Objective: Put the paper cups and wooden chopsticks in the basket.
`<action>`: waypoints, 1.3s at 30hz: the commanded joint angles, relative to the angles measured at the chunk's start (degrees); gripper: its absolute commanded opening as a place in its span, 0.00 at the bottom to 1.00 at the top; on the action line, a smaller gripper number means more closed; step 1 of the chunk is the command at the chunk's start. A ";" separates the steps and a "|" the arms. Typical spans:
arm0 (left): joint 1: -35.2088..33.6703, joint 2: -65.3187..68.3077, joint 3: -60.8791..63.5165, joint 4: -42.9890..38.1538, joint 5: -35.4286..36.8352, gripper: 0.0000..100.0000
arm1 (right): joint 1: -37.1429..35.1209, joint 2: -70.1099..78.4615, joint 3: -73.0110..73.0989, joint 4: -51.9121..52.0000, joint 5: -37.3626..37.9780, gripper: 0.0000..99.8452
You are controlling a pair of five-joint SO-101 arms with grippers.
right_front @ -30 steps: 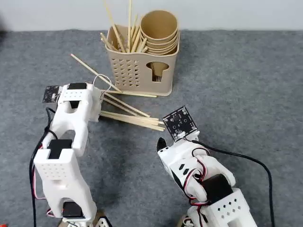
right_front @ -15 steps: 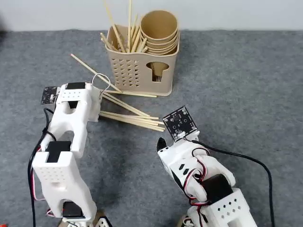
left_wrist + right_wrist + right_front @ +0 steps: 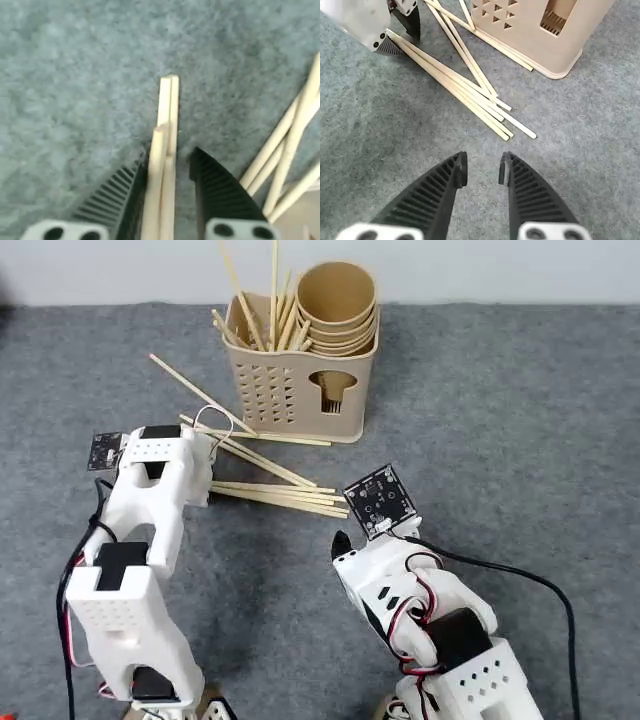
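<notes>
The left gripper (image 3: pixel 170 152) is seen low over the grey tabletop (image 3: pixel 500 440), its fingers (image 3: pixel 210 180) parted narrowly around the ends of a small bunch of wooden chopsticks (image 3: pixel 167 115). One finger is pressed against the sticks while a slim gap is left at the other, so nothing is clamped. That bunch belongs to a loose bundle of chopsticks (image 3: pixel 285 498) spread flat on the tabletop in front of the beige basket (image 3: pixel 300 390), between the two arms. A single stick (image 3: pixel 190 385) is laid slanting toward the basket's foot on the left arm's side, and another (image 3: pixel 290 440) is laid along its front wall. A nested stack of paper cups (image 3: pixel 338 300) is stood upright in one compartment of the basket, and several upright chopsticks (image 3: pixel 272 290) are propped in the compartment beside it. The right gripper (image 3: pixel 483 159) is held above bare tabletop near the bundle's free ends, its fingers a little apart with nothing between them.
</notes>
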State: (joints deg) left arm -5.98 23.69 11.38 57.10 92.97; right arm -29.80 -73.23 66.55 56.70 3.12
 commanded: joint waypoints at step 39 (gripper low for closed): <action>1.41 -7.12 0.40 9.58 0.70 0.14 | -0.22 -0.84 -0.26 -1.36 -0.62 0.11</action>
State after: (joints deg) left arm -4.40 17.19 12.00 65.36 93.14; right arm -29.80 -73.23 66.55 56.70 3.12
